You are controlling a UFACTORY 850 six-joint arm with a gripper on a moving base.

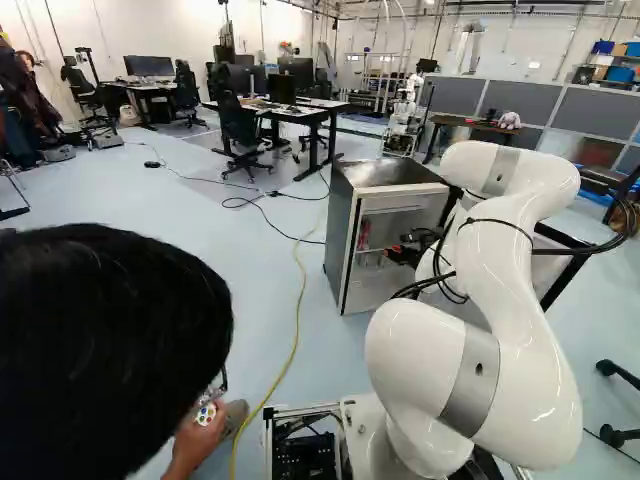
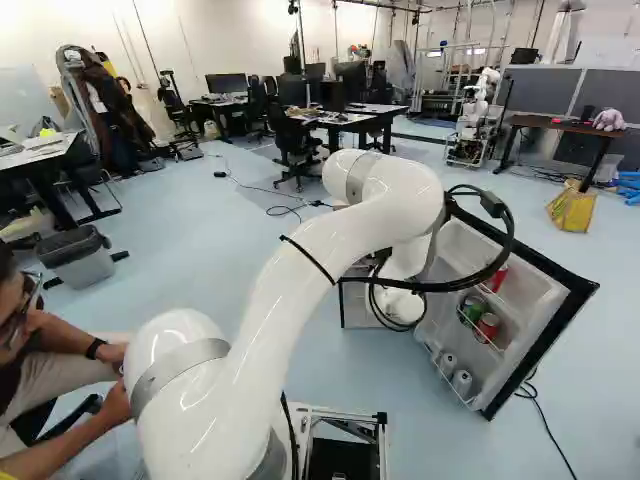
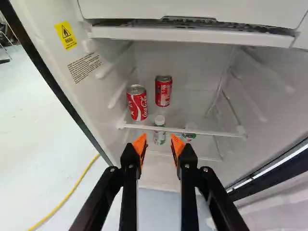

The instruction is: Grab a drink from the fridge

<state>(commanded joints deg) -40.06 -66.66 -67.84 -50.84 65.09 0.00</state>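
Two red cans (image 3: pixel 137 102) inside fridge (image 1: pixel 385 174), on shelf (image 3: pixel 192 131).

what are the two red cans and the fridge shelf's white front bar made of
The red cans look like glossy printed metal, likely aluminium, given silvery rims. The white front bar seems smooth plastic, evenly coloured, though possibly coated metal.
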